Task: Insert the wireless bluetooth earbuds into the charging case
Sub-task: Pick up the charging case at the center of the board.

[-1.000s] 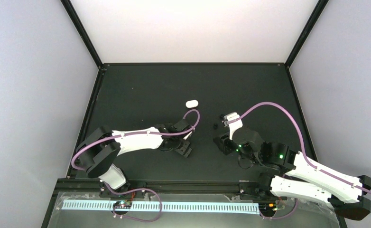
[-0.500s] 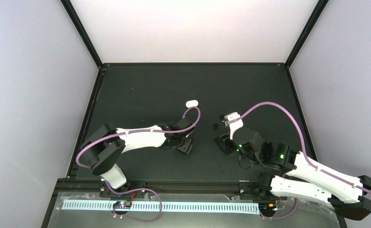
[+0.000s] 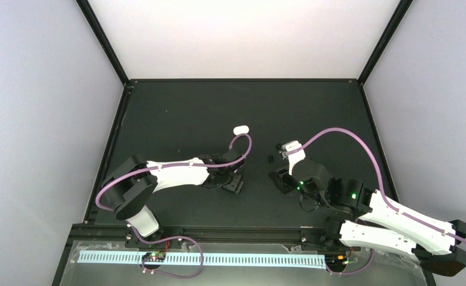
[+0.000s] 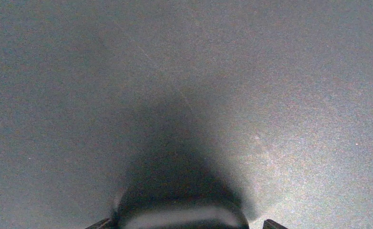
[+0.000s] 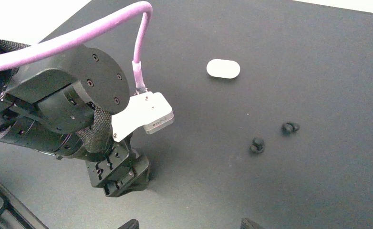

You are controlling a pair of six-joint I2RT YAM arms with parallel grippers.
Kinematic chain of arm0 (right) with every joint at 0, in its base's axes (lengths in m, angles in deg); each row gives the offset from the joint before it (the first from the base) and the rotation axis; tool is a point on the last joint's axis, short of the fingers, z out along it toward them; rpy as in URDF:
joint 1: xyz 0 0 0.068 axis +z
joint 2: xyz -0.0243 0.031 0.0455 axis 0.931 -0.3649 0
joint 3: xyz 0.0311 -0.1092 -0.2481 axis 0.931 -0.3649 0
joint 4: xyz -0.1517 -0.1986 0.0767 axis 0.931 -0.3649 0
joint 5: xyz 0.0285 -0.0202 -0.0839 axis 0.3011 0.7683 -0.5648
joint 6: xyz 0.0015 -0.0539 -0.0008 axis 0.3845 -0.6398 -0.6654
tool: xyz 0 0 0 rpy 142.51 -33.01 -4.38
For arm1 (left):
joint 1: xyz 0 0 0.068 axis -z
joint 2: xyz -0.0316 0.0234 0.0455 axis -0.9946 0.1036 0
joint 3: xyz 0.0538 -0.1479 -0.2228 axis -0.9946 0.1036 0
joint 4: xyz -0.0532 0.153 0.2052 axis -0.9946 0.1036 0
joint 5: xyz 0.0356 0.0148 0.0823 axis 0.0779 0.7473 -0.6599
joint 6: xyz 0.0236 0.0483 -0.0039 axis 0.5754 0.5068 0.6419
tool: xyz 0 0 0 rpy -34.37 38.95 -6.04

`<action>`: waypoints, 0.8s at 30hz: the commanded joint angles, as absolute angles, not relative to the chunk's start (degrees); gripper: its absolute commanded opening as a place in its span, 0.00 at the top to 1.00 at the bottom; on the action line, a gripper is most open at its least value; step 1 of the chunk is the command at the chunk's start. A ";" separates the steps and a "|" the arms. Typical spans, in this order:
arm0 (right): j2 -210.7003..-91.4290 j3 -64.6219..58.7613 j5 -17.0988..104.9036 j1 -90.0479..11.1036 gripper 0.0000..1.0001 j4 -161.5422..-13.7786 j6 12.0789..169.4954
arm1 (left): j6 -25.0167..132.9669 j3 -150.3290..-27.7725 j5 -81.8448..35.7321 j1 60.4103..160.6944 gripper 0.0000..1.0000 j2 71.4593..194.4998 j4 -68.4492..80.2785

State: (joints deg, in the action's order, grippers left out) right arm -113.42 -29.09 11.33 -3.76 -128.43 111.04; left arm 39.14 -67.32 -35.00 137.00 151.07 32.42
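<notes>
So the left gripper (image 3: 233,186) has shifted slightly away from the near edge, low on the matte black table (image 3: 177,119). We cannot tell whether it is clenched or released. The right gripper (image 5: 189,224) gapes empty. The two tiny black rubbery earbuds (image 5: 257,145) lie loose, apart from the white oval plastic charging case (image 5: 222,68); nothing inserted.

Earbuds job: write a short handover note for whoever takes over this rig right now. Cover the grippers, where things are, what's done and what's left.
Left gripper: tips down at the table, jaws apart around a dark blurred shape; whether it grips anything is unclear.
Right gripper: open, empty.
Things: white oval case lies on the table and looks closed. Two black earbuds lie loose, apart from it. No white earbuds in view.
Done: no earbud seen in a case.
Left: open the case, then pick up and seat each earbud.
</notes>
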 commanded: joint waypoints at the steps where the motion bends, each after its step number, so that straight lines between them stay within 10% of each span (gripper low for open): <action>1: -113.14 -27.65 10.24 -4.01 0.45 -128.33 110.54 | 35.97 -66.74 -36.23 137.23 0.18 151.23 36.11; 24: -111.25 -29.09 10.49 -4.05 0.45 -127.79 110.86 | 29.68 -67.68 -43.36 140.23 0.28 155.79 41.54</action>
State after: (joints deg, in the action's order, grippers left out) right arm -112.42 -29.09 11.36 -3.76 -128.41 111.02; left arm 31.21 -68.87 -42.83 139.69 152.97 34.83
